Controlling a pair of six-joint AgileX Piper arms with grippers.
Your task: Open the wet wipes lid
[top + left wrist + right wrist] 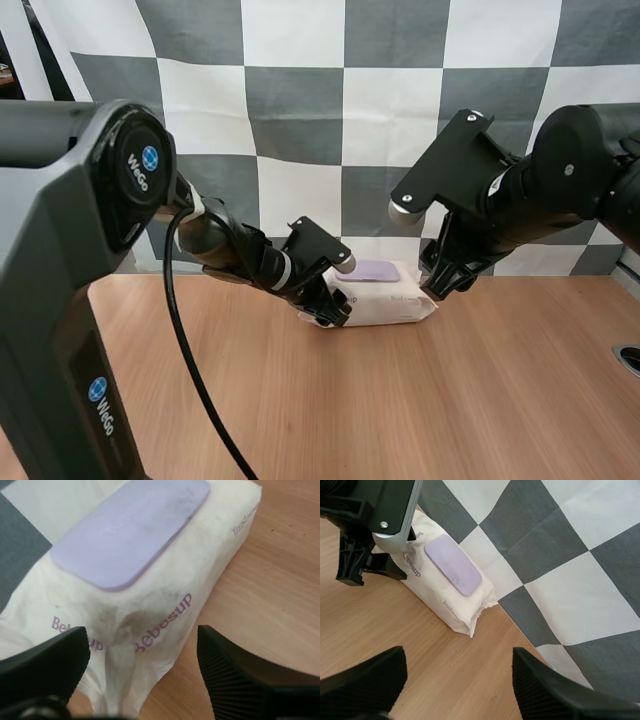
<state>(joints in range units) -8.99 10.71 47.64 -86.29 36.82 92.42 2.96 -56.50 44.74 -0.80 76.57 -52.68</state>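
While on table [450, 400], pack [395, 305] between end effectors [335, 311] [440, 283]

Wet wipes pack [388, 303] on table [420, 400], between left tool [336, 306] and right tool [438, 283], lid [374, 270] on top

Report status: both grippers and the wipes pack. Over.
Left gripper open, at one end of the pack. Right gripper open, over the table off the other end. Lid shut flat, nothing on it.
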